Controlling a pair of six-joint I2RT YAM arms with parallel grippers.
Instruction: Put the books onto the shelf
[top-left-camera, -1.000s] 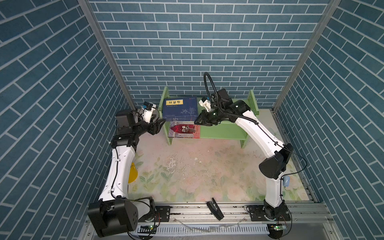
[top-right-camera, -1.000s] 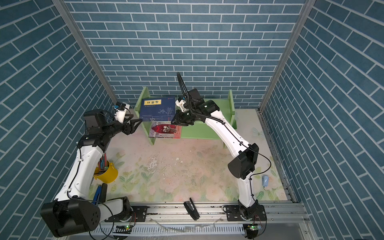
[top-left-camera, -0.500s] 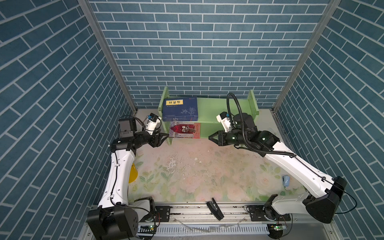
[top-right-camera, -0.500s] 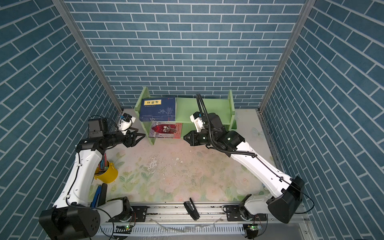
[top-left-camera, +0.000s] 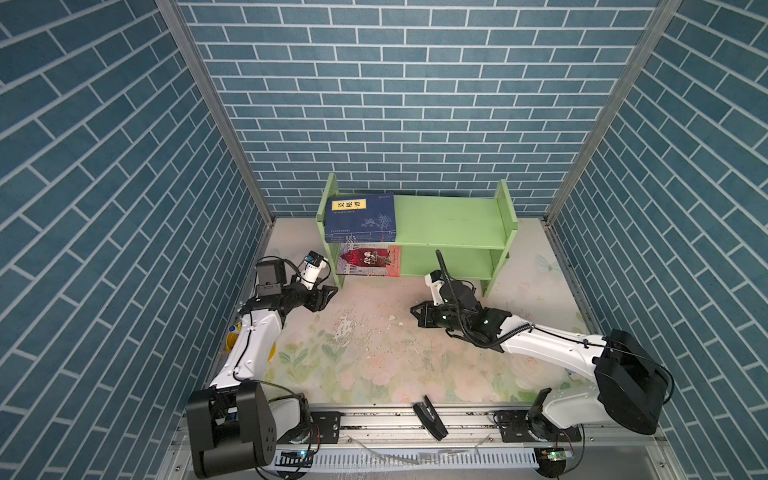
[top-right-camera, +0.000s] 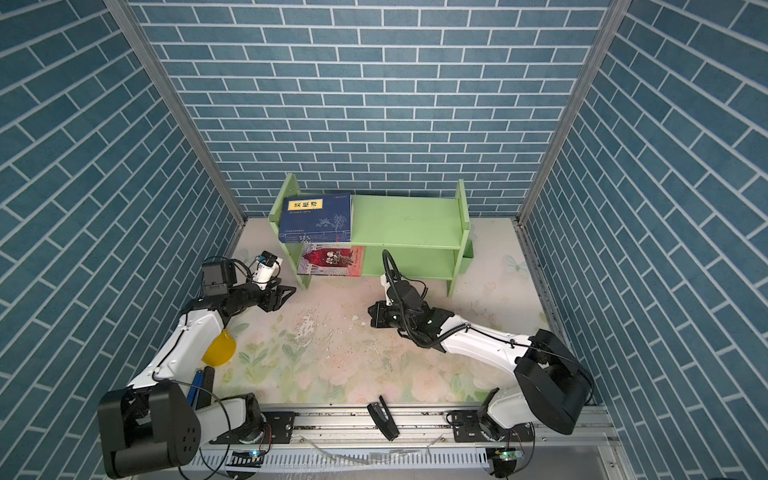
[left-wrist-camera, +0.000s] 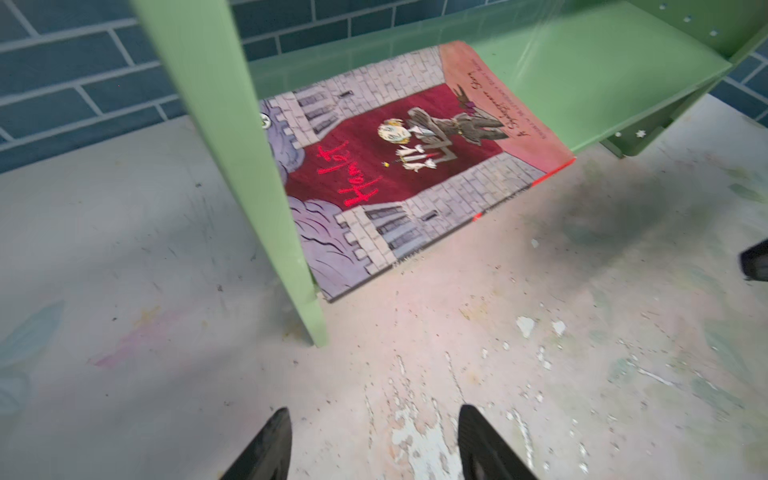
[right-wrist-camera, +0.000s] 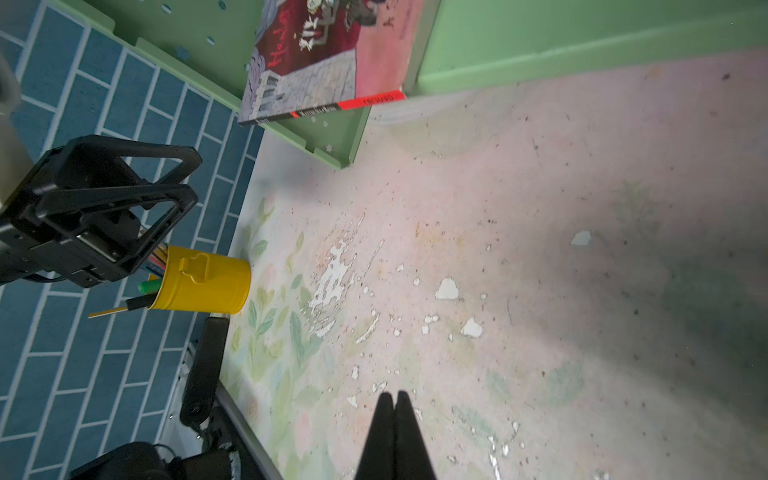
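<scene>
The light green shelf (top-left-camera: 449, 220) (top-right-camera: 407, 222) stands against the back wall. A stack of dark blue books (top-left-camera: 360, 218) (top-right-camera: 316, 218) lies flat at the left end of its upper tier. The red-and-grey castle book (top-left-camera: 370, 260) (left-wrist-camera: 395, 166) (right-wrist-camera: 316, 62) lies flat on the lower tier and juts over the front edge. My left gripper (top-left-camera: 326, 298) (left-wrist-camera: 374, 415) hangs open and empty over the mat, in front of the shelf's left side panel (left-wrist-camera: 232, 145). My right gripper (top-left-camera: 413, 311) (right-wrist-camera: 392, 395) is shut on nothing, low over the mat in front of the shelf.
A yellow pen cup (top-right-camera: 219, 351) (right-wrist-camera: 203, 282) stands at the mat's left edge beside my left arm. A black tool (top-left-camera: 429, 417) lies on the front rail. Brick-patterned walls close in the left, right and back. The floral mat (top-left-camera: 374, 353) is worn and flaked.
My right arm has drawn back from the shelf's upper tier and come down over the mat, its jaws closing. My left gripper has dropped from beside the shelf's left panel towards the mat.
</scene>
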